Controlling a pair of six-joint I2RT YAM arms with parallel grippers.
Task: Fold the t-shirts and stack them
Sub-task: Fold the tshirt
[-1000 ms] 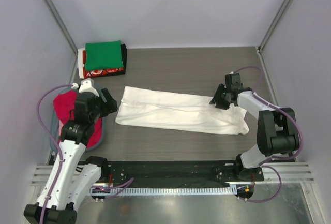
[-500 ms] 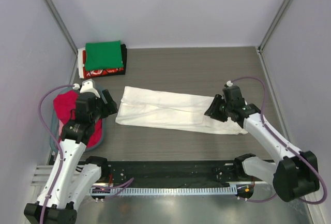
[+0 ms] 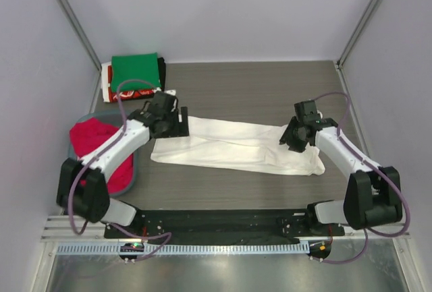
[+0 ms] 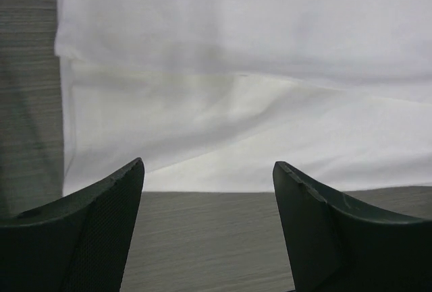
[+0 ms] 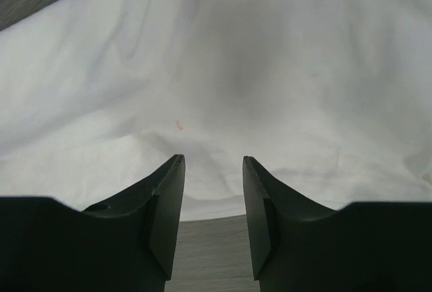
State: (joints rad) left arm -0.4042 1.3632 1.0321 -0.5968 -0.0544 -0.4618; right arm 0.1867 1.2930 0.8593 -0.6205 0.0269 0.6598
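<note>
The left jaws stand wide apart with nothing between them, tips raised over one end of the white t-shirt. The white t-shirt (image 4: 236, 103) reaches back past them, its near edge running straight across the gap. The right jaws are parted only narrowly and are also empty; the other end of the same shirt fills the space directly ahead, its hem just behind the tips. The shirt lies between the two sets of jaws as a long, layered strip, so the likely next step is folding it end to end. The main risk is a shallow bite. Jaws that close on the top layer alone would peel the strip open instead of carrying it over. The narrow right gap could also plough the hem into a ridge rather than straddle it. Uneven lifting at the two ends would skew the fold. Farther out from the left jaws sit the folded stack (image 3: 135, 73) and the red t-shirt (image 3: 94, 147) in the tub (image 3: 135, 169).
</note>
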